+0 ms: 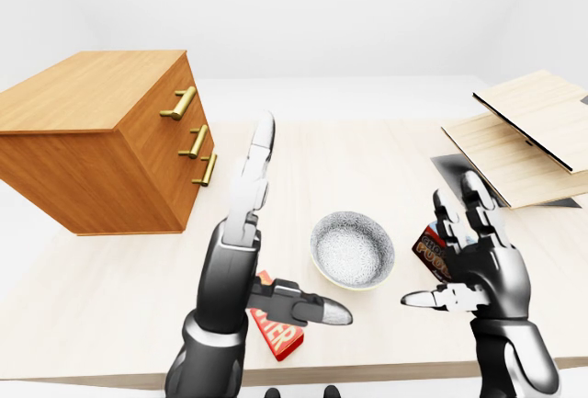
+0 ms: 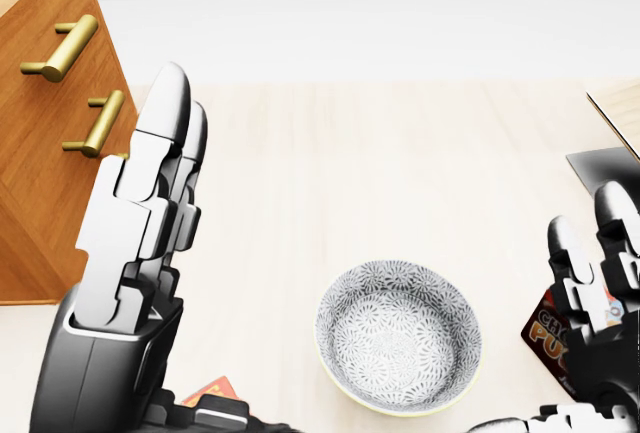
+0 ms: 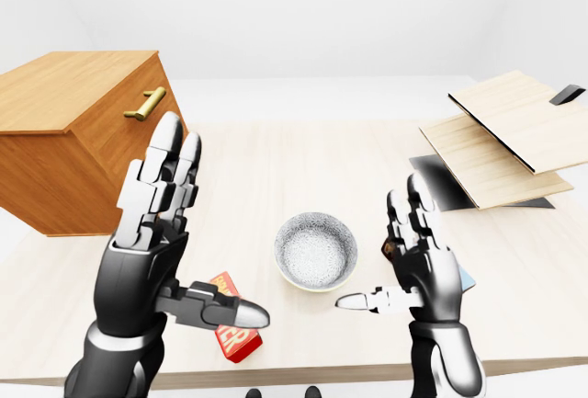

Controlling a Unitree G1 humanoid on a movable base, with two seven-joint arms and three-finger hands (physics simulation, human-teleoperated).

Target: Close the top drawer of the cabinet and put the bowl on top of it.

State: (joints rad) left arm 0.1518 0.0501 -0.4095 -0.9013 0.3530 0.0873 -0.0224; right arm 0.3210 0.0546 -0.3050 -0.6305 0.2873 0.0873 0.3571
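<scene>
Left-eye view shows the wooden cabinet (image 1: 101,141) at the left on the pale surface (image 1: 367,159), with three brass handles (image 1: 181,104) one under another on its right-turned face. The drawer fronts (image 1: 170,154) look flush, and none stands out. The bowl (image 1: 353,249), grey and white patterned, sits upright and empty on the surface near the middle of the view, well apart from the cabinet. The left hand (image 1: 234,255) is raised just left of the bowl, fingers stretched straight up and thumb pointing to the right, wide open and holding nothing. The right hand (image 1: 480,265) stands to the right of the bowl, also spread open and with nothing in it. Neither hand touches the bowl. A red packet (image 1: 278,334) lies under the left thumb, a chocolate pudding box (image 1: 430,253) is partly hidden behind the right fingers, and wooden boards (image 1: 524,131) lie at the upper right. Head view looks down on the bowl at the lower middle. The left hand covers part of the cabinet face, where two handles show, and the right hand is cut by the right edge. Right-eye view gives only one handle, because the left hand hides the others.
</scene>
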